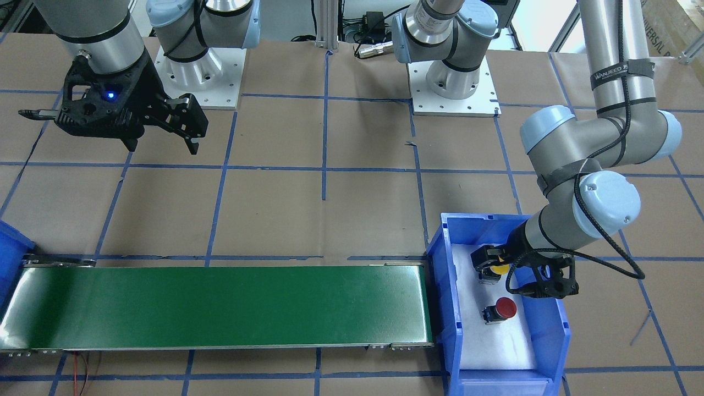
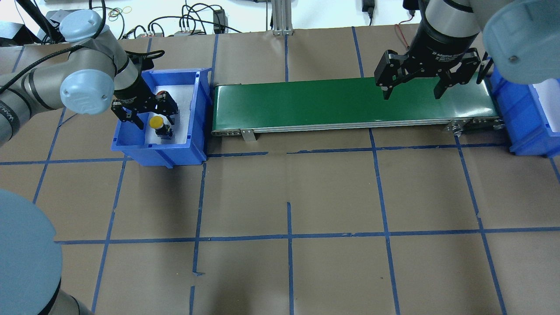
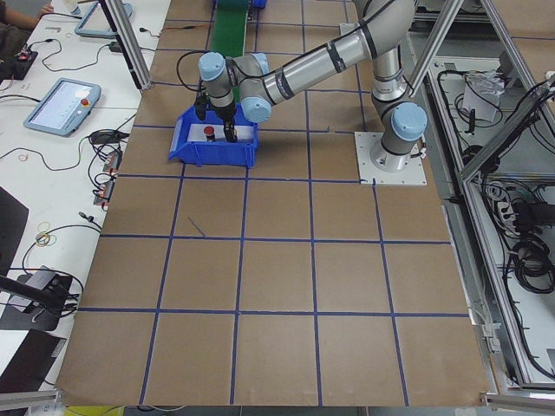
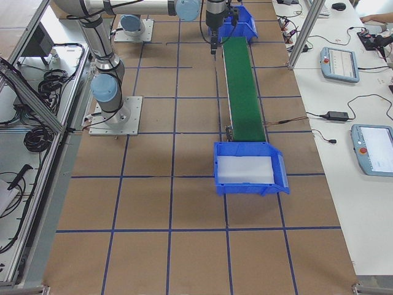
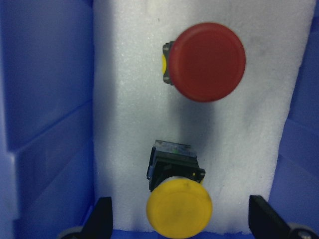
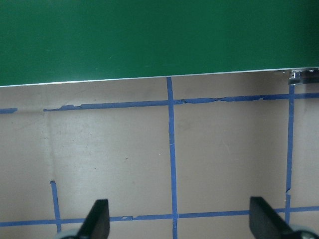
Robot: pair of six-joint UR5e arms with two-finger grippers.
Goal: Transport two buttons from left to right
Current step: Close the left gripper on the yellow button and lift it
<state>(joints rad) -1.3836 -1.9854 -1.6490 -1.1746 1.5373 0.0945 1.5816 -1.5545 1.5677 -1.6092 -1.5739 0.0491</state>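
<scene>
While front view half-hides yellow button (image 5: 179, 214) behind left gripper (image 5: 182, 219), wrist view shows gripper spread wide either side, not touching; red button (image 5: 207, 62) beyond, both in blue bin (image 2: 157, 153). Right gripper (image 2: 411, 96), also spread, above worktop (image 1: 330, 220) beside green belt (image 1: 220, 305).

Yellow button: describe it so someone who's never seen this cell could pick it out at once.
Find the green conveyor belt; at its end on the robot's left is a blue bin lined with white foam. Of two buttons inside, the yellow button sits between the open fingers of the left gripper. The red button beside it lies clear of those fingers.
</scene>
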